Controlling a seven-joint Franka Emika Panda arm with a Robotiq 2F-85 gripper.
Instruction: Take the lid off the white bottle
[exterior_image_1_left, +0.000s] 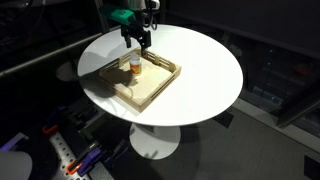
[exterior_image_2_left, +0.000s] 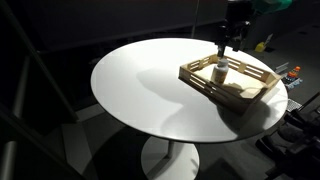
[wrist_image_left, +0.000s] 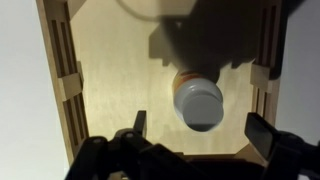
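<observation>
Wooden tray (wrist_image_left: 70, 90) holds the white bottle (wrist_image_left: 186, 78), body mostly hidden under the lid (wrist_image_left: 200, 104) — gripper (wrist_image_left: 198, 130) spread apart above.

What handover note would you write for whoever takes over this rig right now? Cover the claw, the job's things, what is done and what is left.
The claw is open, holds nothing, and hangs over the small upright white-and-orange bottle.
The bottle stands in the light wooden tray on the round white table.
The small round white lid is on the bottle.
Done: approach from above.
Left: lower, grip the lid, take it off.
</observation>
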